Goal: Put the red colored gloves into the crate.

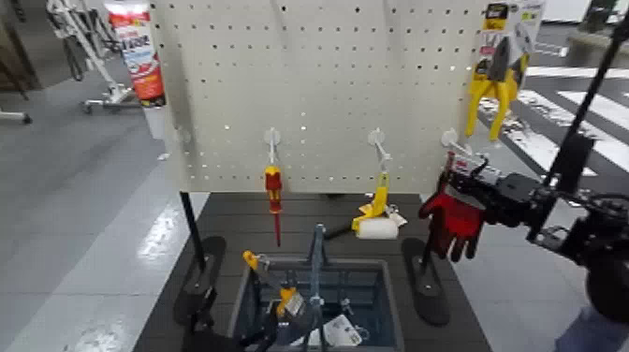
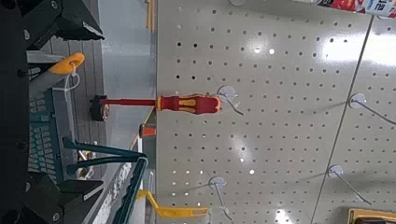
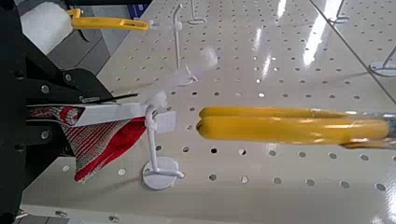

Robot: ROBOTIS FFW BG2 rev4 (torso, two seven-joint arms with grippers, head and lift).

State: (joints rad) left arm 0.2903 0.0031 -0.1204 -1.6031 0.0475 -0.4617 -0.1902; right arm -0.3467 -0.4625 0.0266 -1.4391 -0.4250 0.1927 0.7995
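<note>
Nearest is the crate (image 1: pixel 381 281), on the dark slatted surface, with an orange-handled tool (image 1: pixel 286 301) and a white card (image 1: pixel 339 332) inside. The left gripper (image 2: pixel 79 112) is at the crate's left part, its fingers spread wide apart with nothing between them.

Farther off, beyond the crate's right rim and higher than it, hang the red gloves (image 1: pixel 456 227), fingers downward, outside the crate. The right gripper (image 1: pixel 481 180), up and to the right of the crate, is clenched on their cardboard tag (image 3: pixel 103 114); the gloves hang just below and beside its fingertips. The tag's end is at a white hook (image 3: pixel 155 140).

Above the crate, toward its left, a red-and-yellow screwdriver (image 1: pixel 273 192) hangs point down; above its right part hangs a yellow-handled roller (image 1: pixel 378 225). Behind and above the crate stands the perforated board (image 1: pixel 318 84), with yellow-handled pliers (image 1: pixel 492 98) at its right edge.
</note>
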